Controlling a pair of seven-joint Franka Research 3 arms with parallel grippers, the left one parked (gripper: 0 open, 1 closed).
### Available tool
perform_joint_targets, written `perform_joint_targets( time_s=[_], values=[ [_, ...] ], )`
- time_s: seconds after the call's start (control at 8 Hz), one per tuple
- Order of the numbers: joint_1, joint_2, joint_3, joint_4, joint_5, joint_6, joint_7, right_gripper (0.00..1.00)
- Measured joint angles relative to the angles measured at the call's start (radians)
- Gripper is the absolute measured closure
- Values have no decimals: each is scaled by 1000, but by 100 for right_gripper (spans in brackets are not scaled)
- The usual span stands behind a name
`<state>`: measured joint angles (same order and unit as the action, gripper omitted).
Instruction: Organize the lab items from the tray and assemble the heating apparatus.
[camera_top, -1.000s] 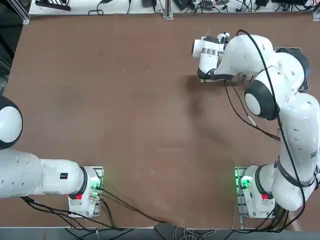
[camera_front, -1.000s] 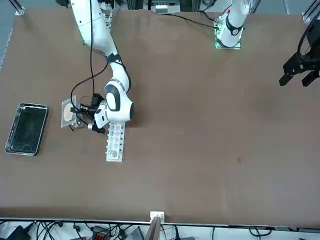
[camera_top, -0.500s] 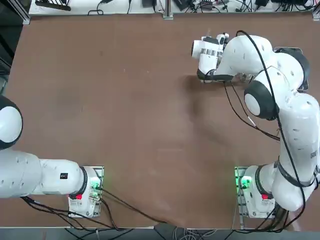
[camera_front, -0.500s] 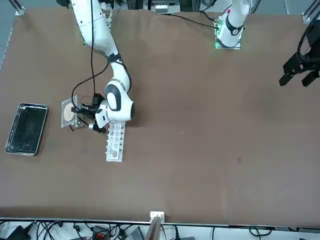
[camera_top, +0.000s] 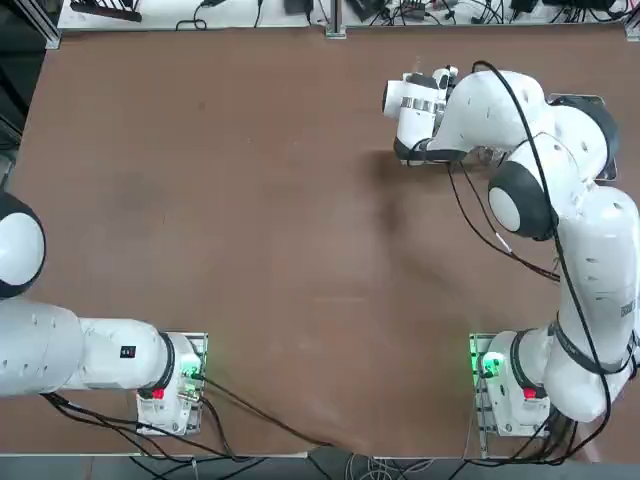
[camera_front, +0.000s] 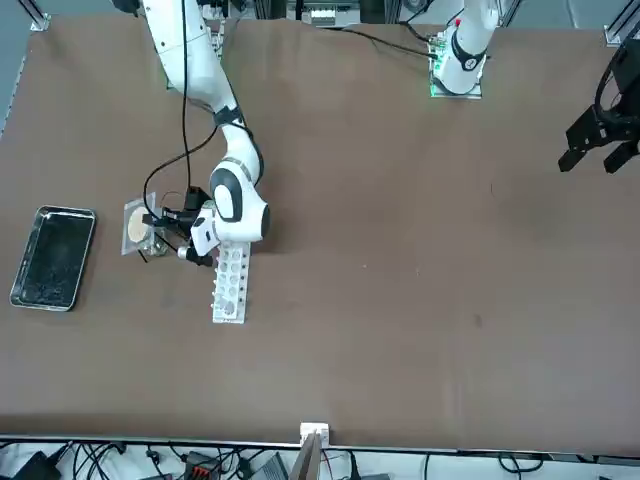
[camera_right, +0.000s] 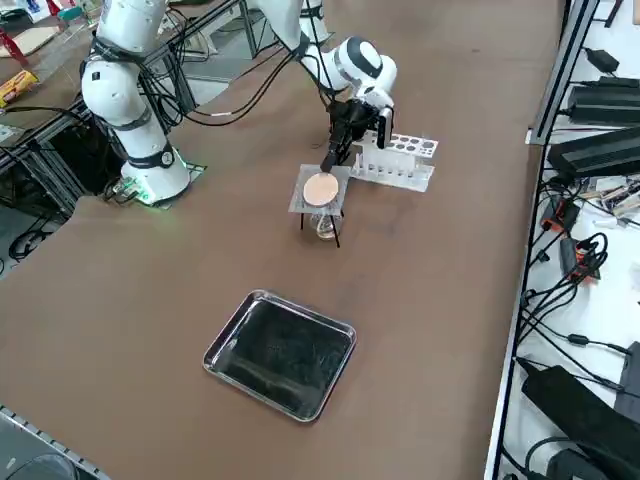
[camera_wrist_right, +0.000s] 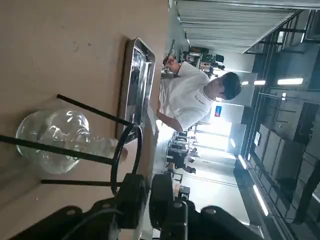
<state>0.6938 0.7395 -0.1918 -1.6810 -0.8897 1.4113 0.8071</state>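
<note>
While finishing the placement of the mesh square (camera_right: 320, 189) on the wire tripod (camera_right: 337, 233), treat the stack as tippy and push nothing sideways. Looks assembled already: glass burner (camera_right: 323, 226) upright on the surface (camera_right: 150, 300) between the tripod legs, mesh lying flat across the tripod's top with the tan centre roughly over the burner. All of it just right of the white rack (camera_right: 396, 160). Well apart from the tray (camera_right: 231, 327), bare of lab items and further right again. Right claw (camera_right: 331, 160) low at the left edge of the mesh, on the rack side, about level with the tripod's top. Impossible to tell whether clamped on that edge or just clear of it, so assume contact. Open wide before any retreat, then draw back along the plane of the mesh, away from the burner, rather than lifting first; probably the surest way to avoid flipping the square or walking a leg off its footing. Mind the rack close beside the wrist: little room there, so rise only once clear of the mesh edge. Check in the wrist camera for a tripod top centred over the burner neck and for legs standing free of the glass. Judged from here, the last step of the task, with only release and withdrawal left.
</note>
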Motion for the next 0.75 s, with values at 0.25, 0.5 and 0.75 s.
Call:
perform_joint_targets(
  time_s=[0.25,0.5,0.75],
  values=[
    [2,0,0,0,5,-1,0,86],
    [3,0,0,0,7,-1,0,82],
    [4,0,0,0,13,-1,2,55]
  ],
)
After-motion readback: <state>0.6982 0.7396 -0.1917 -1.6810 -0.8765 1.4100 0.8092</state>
